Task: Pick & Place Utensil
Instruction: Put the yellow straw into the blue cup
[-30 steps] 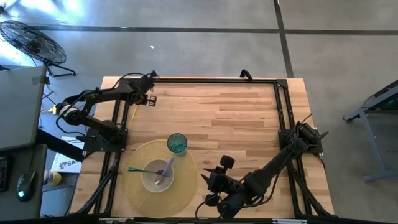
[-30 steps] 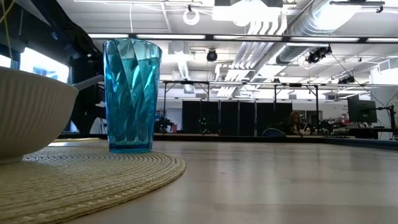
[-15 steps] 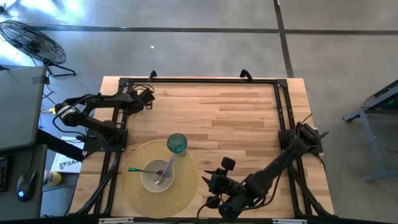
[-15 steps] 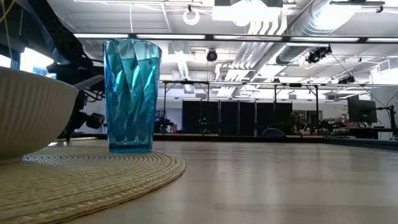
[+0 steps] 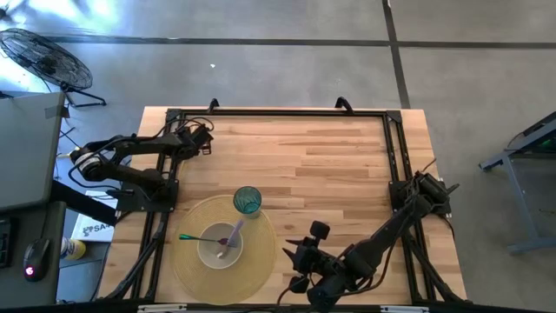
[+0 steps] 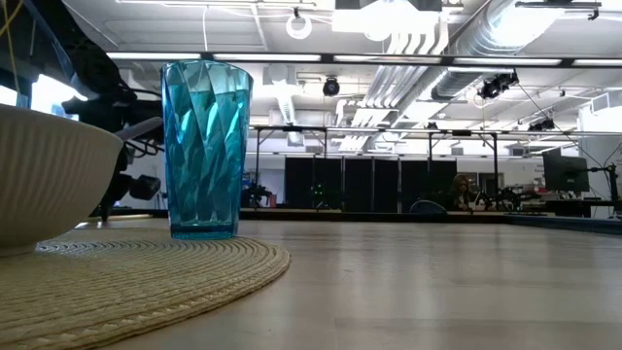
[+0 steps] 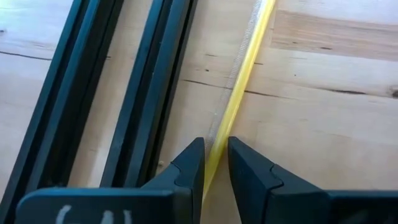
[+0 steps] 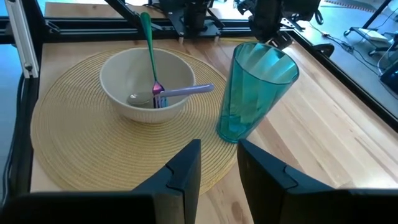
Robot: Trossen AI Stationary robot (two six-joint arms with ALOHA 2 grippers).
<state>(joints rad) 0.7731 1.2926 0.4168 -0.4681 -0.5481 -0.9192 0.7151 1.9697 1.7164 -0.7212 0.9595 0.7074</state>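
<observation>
the green-handled utensil (image 5: 202,236) rests in the cream bowl (image 5: 220,247), its head down at the bowl's middle and its long handle running out over the rim toward the table's left edge. a second, purple-handled utensil (image 8: 186,91) lies across it in the bowl, its handle slanting toward the blue tumbler (image 5: 248,201). the two working ends meet at the bowl's bottom.

the bowl sits near the middle of a round woven placemat (image 5: 187,269) at the near-left part of the wooden table (image 5: 339,165). the tumbler stands upright on the mat's far edge, just beside the bowl. beyond the mat, the middle and far right of the tabletop lie bare inside the black frame rail (image 5: 287,113).

the left gripper (image 5: 203,139) is at the far-left corner, over the rail and a yellow cable (image 7: 239,93), fingers nearly together with nothing between them. the right gripper (image 5: 295,256) hangs high just beside the mat's right edge, facing bowl and tumbler, fingers a narrow gap apart and empty.
</observation>
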